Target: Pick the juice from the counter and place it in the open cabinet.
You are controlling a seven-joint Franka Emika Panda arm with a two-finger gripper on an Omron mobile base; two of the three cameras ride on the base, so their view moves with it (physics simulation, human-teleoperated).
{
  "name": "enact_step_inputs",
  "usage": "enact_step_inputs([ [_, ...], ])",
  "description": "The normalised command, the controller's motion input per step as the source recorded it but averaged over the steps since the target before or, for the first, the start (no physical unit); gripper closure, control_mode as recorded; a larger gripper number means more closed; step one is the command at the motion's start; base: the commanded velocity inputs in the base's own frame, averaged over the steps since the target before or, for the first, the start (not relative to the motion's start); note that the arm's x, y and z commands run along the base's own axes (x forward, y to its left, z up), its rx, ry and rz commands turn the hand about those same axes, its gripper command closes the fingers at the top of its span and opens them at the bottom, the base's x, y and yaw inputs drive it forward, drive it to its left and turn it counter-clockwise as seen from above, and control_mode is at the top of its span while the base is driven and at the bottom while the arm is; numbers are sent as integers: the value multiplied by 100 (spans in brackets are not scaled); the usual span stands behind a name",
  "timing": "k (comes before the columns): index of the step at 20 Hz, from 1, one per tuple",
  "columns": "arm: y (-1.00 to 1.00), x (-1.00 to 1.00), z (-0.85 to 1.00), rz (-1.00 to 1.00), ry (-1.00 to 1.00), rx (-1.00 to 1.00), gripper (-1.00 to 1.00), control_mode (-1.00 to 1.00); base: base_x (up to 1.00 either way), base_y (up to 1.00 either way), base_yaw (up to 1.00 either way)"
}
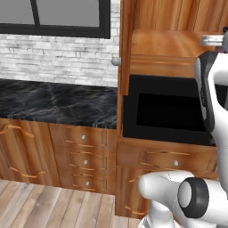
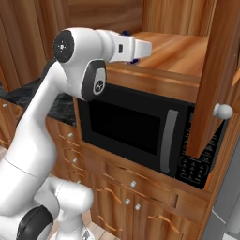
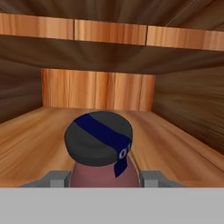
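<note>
juice bottle (image 3: pixel 99 148): pinched between my closed gripper (image 3: pixel 103 178) jaws, over the open cabinet (image 3: pixel 52 131) shelf ahead; risk: releasing it tilted or high would probably topple it.

I see the open cabinet's bare wood shelf (image 2: pixel 176 49) sitting directly above the black microwave (image 2: pixel 136 129), its door (image 2: pixel 213 79) swung out at 3 o'clock in the right base view. In the hand view the shelf boards (image 3: pixel 39 131) run back to the rear panel at 12 o'clock. The black marble counter (image 1: pixel 53 104) lies at 9 o'clock in the left base view.
</note>
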Motion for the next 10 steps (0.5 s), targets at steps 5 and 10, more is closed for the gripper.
enact_step_inputs([
  [5,0,22,-2,0,0,0,100,-100,0,0,0],
  [10,0,33,-1,0,0,0,100,-100,0,0,0],
])
